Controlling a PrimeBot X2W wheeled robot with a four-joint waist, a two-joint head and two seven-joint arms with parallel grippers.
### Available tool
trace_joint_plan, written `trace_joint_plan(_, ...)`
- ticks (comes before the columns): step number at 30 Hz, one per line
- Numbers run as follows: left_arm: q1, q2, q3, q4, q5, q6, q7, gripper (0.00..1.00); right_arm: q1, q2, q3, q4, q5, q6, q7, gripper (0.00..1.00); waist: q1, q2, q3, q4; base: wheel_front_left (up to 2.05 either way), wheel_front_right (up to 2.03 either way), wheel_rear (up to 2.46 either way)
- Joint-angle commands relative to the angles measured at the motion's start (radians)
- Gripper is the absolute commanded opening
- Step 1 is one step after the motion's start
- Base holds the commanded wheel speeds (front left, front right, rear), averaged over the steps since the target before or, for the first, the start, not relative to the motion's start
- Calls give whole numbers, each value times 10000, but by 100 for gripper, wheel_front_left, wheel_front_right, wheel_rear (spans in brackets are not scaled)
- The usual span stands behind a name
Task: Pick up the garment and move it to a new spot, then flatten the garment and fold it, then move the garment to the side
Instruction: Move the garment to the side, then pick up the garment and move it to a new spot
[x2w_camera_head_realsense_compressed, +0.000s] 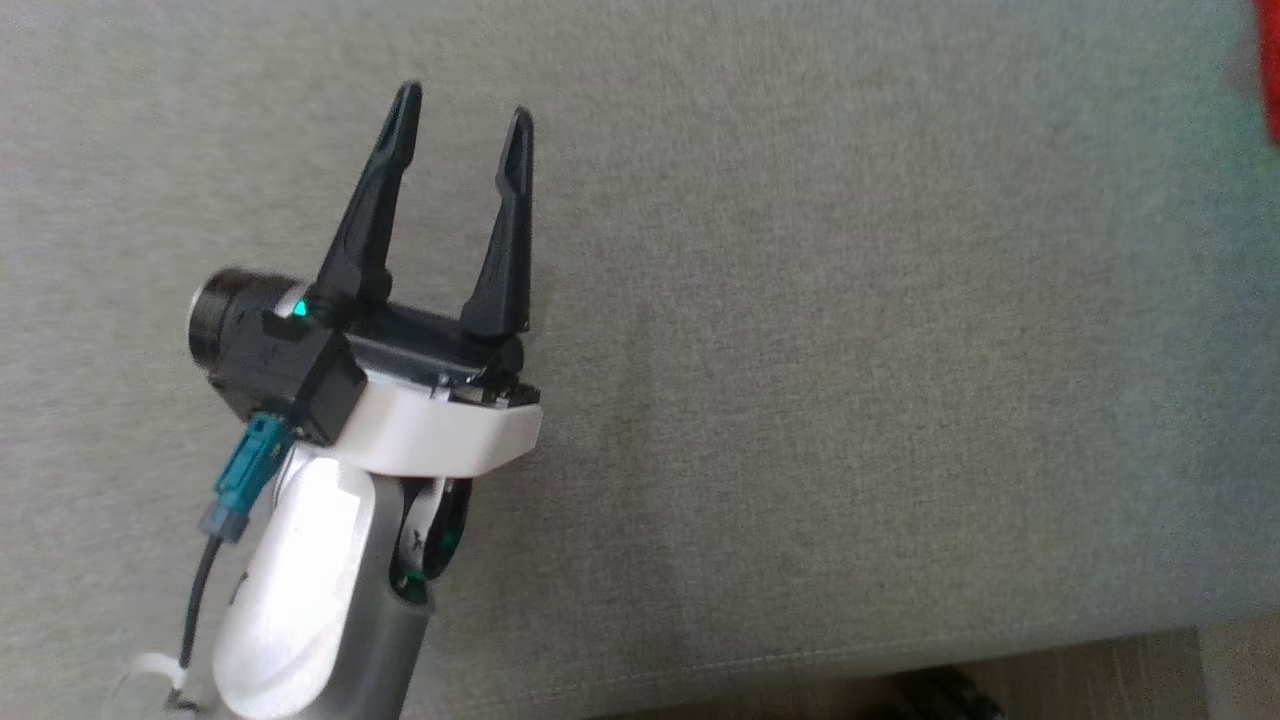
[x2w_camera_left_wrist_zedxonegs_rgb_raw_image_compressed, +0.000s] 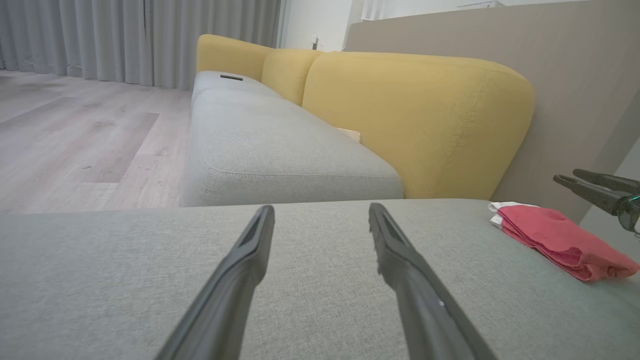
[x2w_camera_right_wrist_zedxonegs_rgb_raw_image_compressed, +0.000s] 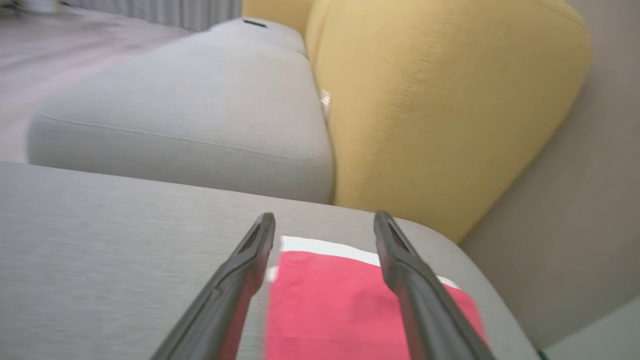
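The garment is a red cloth with a white edge, folded into a flat stack. It lies on the grey cushion at the right of the left wrist view (x2w_camera_left_wrist_zedxonegs_rgb_raw_image_compressed: 560, 240), and a red sliver (x2w_camera_head_realsense_compressed: 1268, 70) shows at the head view's upper right edge. My left gripper (x2w_camera_head_realsense_compressed: 465, 105) hovers open over bare cushion, far left of the garment, nothing between its fingers (x2w_camera_left_wrist_zedxonegs_rgb_raw_image_compressed: 250, 250). My right gripper (x2w_camera_right_wrist_zedxonegs_rgb_raw_image_compressed: 325, 222) is open just above the garment (x2w_camera_right_wrist_zedxonegs_rgb_raw_image_compressed: 340, 305), its fingers spread over the cloth; it also shows as the right gripper (x2w_camera_left_wrist_zedxonegs_rgb_raw_image_compressed: 570, 177) beside the stack.
The grey cushion (x2w_camera_head_realsense_compressed: 850, 350) spreads under both arms, its front edge at the bottom right of the head view. A yellow backrest (x2w_camera_left_wrist_zedxonegs_rgb_raw_image_compressed: 415, 120) rises behind, a second grey seat (x2w_camera_left_wrist_zedxonegs_rgb_raw_image_compressed: 260, 135) extends beyond, and a beige wall panel (x2w_camera_left_wrist_zedxonegs_rgb_raw_image_compressed: 565, 100) stands right.
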Motion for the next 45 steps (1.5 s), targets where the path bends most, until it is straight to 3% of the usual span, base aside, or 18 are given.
trace_joint_plan(1, 184, 68, 333, -220, -68, 77, -51, 100, 420, -49, 189, -334, 96, 65, -185, 100, -1, 0, -772, 333, 0, 0, 0)
trace_joint_plan(8, 1001, 68, 681, 955, -350, 259, -51, 100, 1820, 1325, 1151, -498, 356, 65, -1365, 100, -1, 0, -2538, 892, 0, 0, 0)
trace_joint_plan(12, 1492, 68, 966, 1214, -643, 420, -51, 100, 3183, 2198, 1029, -718, 94, 65, -1683, 100, -1, 0, -3383, 1151, 0, 0, 0)
trace_joint_plan(20, 2640, 68, 1581, 1150, -4, 365, -51, 100, 6066, 3848, 206, -3543, -1345, 65, -1707, 100, -1, 0, -4466, 1291, 0, 0, 0)
trace_joint_plan(24, 3251, 68, 1778, 1107, 33, 332, -51, 100, 7426, 4152, 142, -4478, -1629, 65, -1708, 100, -1, 0, -4935, 1336, 0, 0, 0)
trace_joint_plan(29, 3876, 68, 1946, 970, 84, 174, -51, 100, 8482, 4309, 142, -4773, -1686, 65, -1708, 100, -1, 0, -5297, 1286, 0, 0, 0)
trace_joint_plan(45, 4205, 68, 1875, 1077, -5, 165, -51, 100, 8819, 4346, 27, -4900, -1512, 65, -1709, 100, -1, 0, -5546, 1131, 0, 0, 0)
